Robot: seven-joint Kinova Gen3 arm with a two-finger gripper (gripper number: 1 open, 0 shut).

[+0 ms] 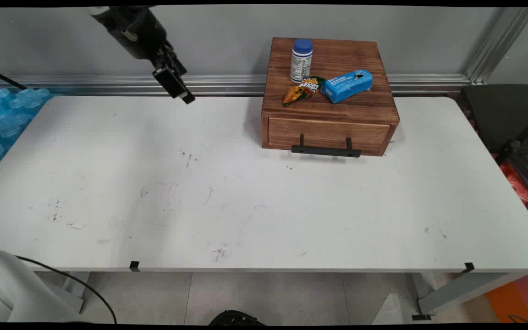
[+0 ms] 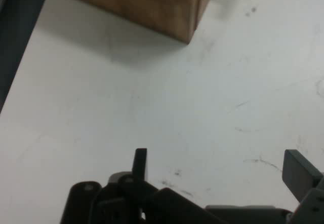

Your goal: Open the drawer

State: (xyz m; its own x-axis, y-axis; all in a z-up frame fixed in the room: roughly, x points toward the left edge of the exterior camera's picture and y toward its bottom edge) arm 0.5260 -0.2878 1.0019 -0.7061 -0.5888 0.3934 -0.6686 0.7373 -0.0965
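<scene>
**Tool hangs empty, high above the surface, well left of the wooden box**

The black tool (image 1: 172,82) hangs raised at upper left, tilted down to the right, its two fingers spread wide apart and gripping nothing, as the hand view shows with bare white surface (image 1: 200,192) between them. Well apart to the right stands a wooden drawer box (image 1: 330,98), drawer shut, black handle (image 1: 326,150) facing front. On its top, from left: a white bottle with a blue cap (image 1: 301,59) standing upright, an orange snack packet (image 1: 301,90) and a blue pack (image 1: 348,85), close together. A sweep across the box top would likely topple the tall bottle first.
</scene>
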